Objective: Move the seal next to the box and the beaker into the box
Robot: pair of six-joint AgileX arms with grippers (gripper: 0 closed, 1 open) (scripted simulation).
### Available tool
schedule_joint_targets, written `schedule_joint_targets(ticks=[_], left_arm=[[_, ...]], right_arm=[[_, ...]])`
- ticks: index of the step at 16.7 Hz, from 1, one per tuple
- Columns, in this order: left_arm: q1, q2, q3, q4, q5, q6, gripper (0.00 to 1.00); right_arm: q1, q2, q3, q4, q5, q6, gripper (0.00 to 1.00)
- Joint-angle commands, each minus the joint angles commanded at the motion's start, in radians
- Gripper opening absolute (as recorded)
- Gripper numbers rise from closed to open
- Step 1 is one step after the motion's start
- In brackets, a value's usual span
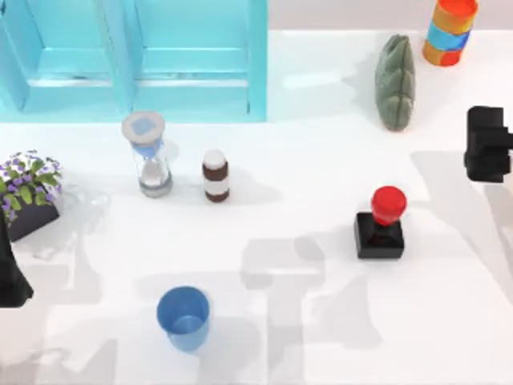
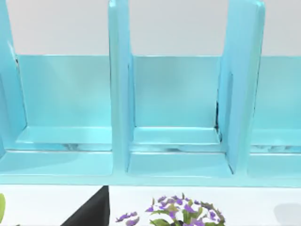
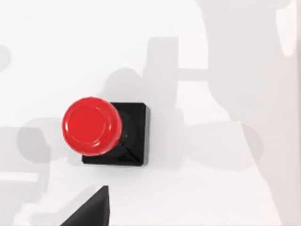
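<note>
the white counter (image 1: 304,321) is bright and crossed by soft grey shadows of the arms. along its far edge on the left stands the box (image 1: 192,56), a pale turquoise thing split by upright dividers into open compartments; the left wrist view looks straight into those compartments (image 2: 176,108), with the purple flowers (image 2: 186,212) of a potted plant just below them. that potted plant (image 1: 28,188) sits at the counter's left edge in a dark pot. in front of the box stands an hourglass (image 1: 148,152) with grey caps and blue inside, and just to its right a small brown-and-white bottle (image 1: 216,175), both upright. the beaker (image 1: 183,318), a plain blue cup, stands upright and alone near the front of the counter, left of centre, well apart from the box. the seal (image 1: 382,222) stands upright right of centre, its red knob over the black square base, also well apart from the box; the right wrist view looks down on it (image 3: 101,129) from above, nothing touching it. at the far right a grey-green ribbed object (image 1: 395,80) stands on edge, and a stack of orange and blue rings (image 1: 450,30) sits in the corner. the left arm (image 1: 10,273) shows as a dark shape at the left edge, the right arm (image 1: 487,144) as a dark block at the right edge; i cannot tell how the fingers of either are set.
</note>
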State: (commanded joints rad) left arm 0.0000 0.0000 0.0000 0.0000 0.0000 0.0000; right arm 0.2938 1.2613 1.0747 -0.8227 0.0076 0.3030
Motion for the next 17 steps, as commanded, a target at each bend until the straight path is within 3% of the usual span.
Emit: schedule_joint_targets(ticks=[9,17], left_arm=[[0.000,0.000,0.000,0.000,0.000,0.000,1.00],[0.000,0.000,0.000,0.000,0.000,0.000,1.00]], right_arm=[[0.153,0.664,0.586,-0.417,-0.002,0.159,1.00],[0.180,0.777,0.697,-0.482,-0.006,0.188,1.00]])
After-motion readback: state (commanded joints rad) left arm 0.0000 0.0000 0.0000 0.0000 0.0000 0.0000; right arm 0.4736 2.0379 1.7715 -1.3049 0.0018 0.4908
